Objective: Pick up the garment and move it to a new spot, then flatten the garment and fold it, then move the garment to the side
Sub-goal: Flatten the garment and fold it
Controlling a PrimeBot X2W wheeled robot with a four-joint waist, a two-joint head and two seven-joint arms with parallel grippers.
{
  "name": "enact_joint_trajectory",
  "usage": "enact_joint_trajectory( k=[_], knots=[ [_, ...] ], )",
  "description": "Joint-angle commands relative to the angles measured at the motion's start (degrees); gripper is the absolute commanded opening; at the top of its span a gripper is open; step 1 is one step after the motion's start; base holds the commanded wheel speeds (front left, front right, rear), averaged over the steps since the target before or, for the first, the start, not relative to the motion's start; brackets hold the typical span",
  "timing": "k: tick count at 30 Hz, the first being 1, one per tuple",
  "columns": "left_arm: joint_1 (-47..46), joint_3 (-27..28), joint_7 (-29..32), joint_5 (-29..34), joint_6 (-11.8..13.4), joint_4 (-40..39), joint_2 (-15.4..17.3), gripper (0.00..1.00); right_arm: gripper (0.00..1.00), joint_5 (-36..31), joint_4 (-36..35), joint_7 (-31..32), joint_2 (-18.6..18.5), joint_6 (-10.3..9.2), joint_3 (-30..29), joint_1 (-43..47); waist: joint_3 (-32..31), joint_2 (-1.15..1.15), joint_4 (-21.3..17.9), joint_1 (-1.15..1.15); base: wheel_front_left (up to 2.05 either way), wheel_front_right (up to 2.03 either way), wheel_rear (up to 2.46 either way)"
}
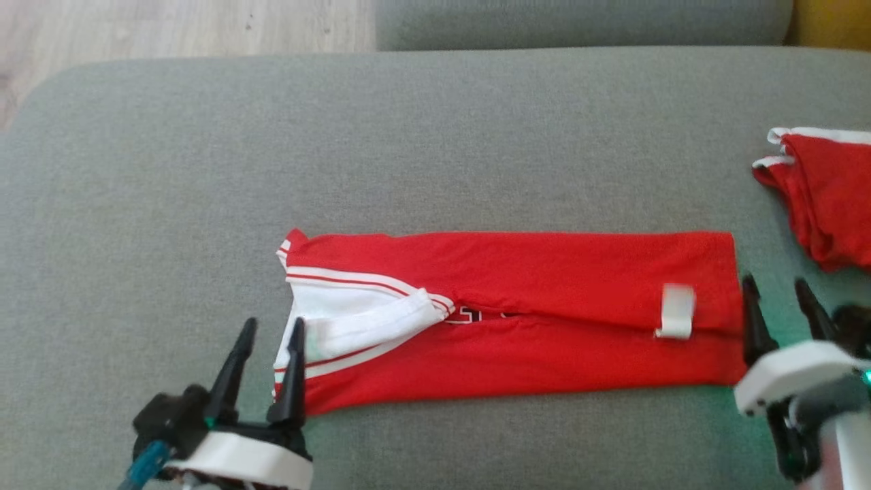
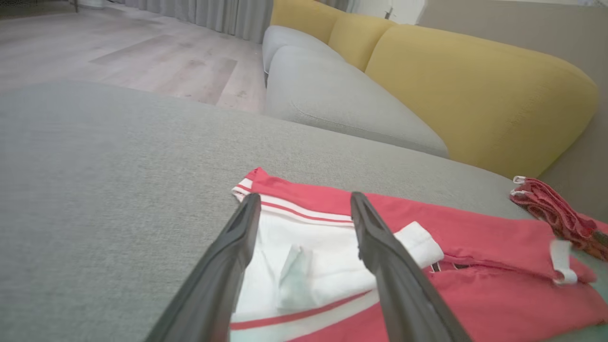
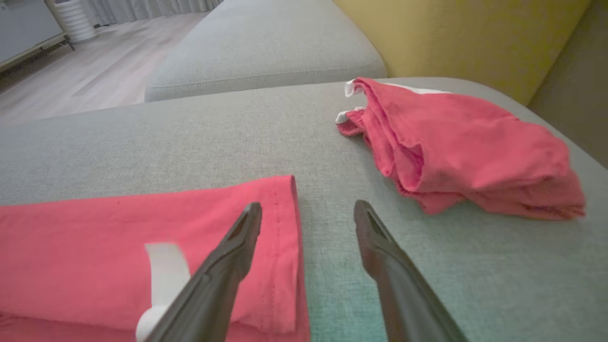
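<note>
A red garment [image 1: 531, 299] with white striped trim lies folded into a long flat strip across the grey cushion [image 1: 408, 136]. Its white collar end [image 2: 304, 266] points left, its hem end [image 3: 280, 237] right. My left gripper [image 1: 271, 335] stands open at the collar end, its fingers astride the white trim with nothing clamped. At the hem end my right gripper [image 1: 776, 292] is open too, one finger over the hem edge, the other over bare cushion. A white tag [image 1: 676, 312] lies on the strip near the hem.
A second red garment [image 1: 827, 197] sits bunched at the cushion's right edge, close beyond my right gripper. Another grey seat cushion [image 2: 342, 104] and a yellow backrest [image 2: 475, 99] lie behind. Wooden floor [image 1: 170, 27] shows past the cushion's far left edge.
</note>
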Motion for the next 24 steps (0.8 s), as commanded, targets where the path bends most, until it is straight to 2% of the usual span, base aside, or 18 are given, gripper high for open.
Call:
enact_joint_trajectory(
  k=[1,7,13,23,24],
  knots=[
    [-0.6,3.9,-0.7,1.2,0.7,-2.4,0.5,1.00,1.00,-0.3,-2.6,-0.8,0.0,-0.04,0.2,-0.1,-0.6,0.00,0.4,0.01,0.00,0.00,0.00],
    [2.5,7.9,-0.7,5.9,2.7,-5.5,0.1,1.00,1.00,-0.6,-4.9,0.7,0.5,-0.04,-1.9,1.8,-1.6,0.00,1.4,0.01,0.00,0.00,0.00],
    [3.7,9.4,-0.7,7.5,3.6,-6.8,0.0,1.00,1.00,-2.0,-4.5,3.9,0.9,-0.04,-1.9,1.4,-1.4,0.00,2.7,0.01,0.00,0.00,0.00],
    [4.1,9.9,-0.7,8.3,4.7,-7.4,-0.5,1.00,1.00,-4.4,4.5,11.0,1.4,-0.04,-3.3,-1.1,-0.7,0.00,5.6,0.01,0.00,0.00,0.00],
    [4.2,9.8,-0.7,8.4,4.9,-7.5,-0.6,1.00,0.86,-4.0,5.1,11.5,1.5,-0.04,-3.3,-1.2,-0.7,0.00,5.7,0.01,0.00,0.00,0.00]
  ],
)
